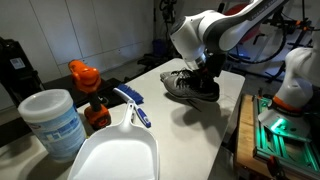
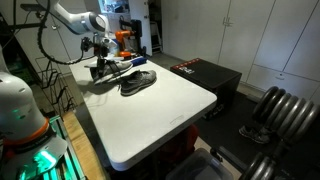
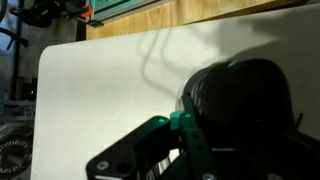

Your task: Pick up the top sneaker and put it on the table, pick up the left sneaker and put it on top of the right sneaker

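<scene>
The long white table (image 1: 200, 132) (image 2: 165, 110) takes up the middle of both exterior views, and its pale bare top (image 3: 100, 90) shows again in the wrist view. The white Panda arm (image 1: 228, 28) (image 2: 72, 16) bends down over one end of it. There one dark sneaker lies on the tabletop, with another close to it; I cannot tell whether one rests on another. The gripper (image 1: 207, 66) (image 2: 101, 60) hangs low at the sneakers, right at the black shoe (image 3: 245, 100) that looms in the wrist view. I cannot tell whether its jaws are spread or pinching.
</scene>
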Available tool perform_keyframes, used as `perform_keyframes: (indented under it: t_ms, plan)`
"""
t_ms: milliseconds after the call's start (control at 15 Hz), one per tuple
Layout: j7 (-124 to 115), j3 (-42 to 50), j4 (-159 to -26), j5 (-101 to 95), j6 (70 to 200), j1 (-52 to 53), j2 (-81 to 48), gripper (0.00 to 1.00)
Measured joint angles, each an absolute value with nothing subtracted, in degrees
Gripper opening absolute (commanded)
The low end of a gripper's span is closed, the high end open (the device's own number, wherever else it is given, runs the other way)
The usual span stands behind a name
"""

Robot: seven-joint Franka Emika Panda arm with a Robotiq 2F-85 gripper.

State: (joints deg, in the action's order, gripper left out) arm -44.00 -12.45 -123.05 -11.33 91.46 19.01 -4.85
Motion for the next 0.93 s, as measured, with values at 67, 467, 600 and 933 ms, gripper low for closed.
perform_keyframes:
  t_ms: [67,467,600,933]
  plan:
    - [-43.87,-12.45,-123.10,-11.41,91.56,18.92,-4.52,0.04]
    - [-30.72,-10.99,-128.08,-9.06,95.76,14.61,5.03,0.04]
    - [-23.05,-9.56,-129.79,-7.38,96.16,12.66,9.05,0.14]
    - [-15.94,-7.44,-130.96,-6.41,96.07,10.03,12.98,0.04]
